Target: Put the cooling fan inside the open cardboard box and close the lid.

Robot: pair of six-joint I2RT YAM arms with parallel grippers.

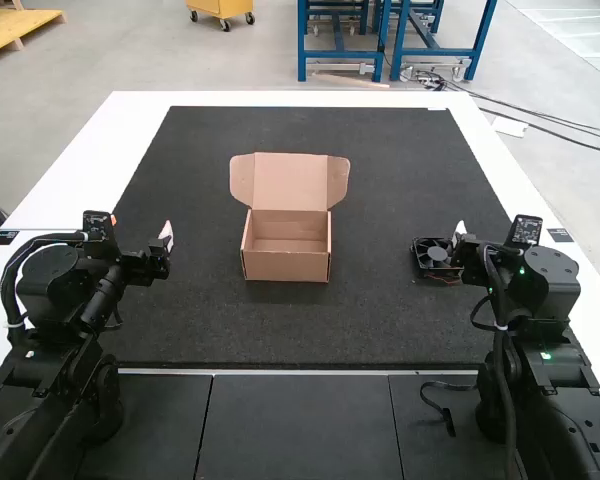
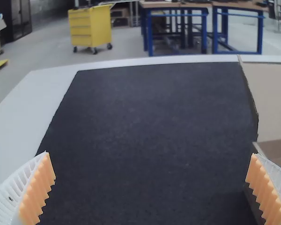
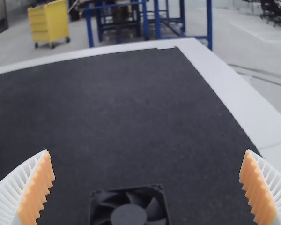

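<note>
From above, the fan (image 1: 435, 258) is seen on the surface (image 1: 380, 320), right of the open box (image 1: 286, 235). In the right wrist view it is found just by the wide-spread, empty right gripper (image 3: 145, 180). The left gripper (image 2: 147, 183) is likewise spread wide and empty.

Light: bright and even, diffuse, spread from above.
Shadows: a soft shade is held inside the cardboard box (image 1: 285, 265) — a faint one is cast at its foot on the black mat (image 1: 380, 180).
Glare: a pale sheen is carried by the white table (image 1: 70, 180).
</note>
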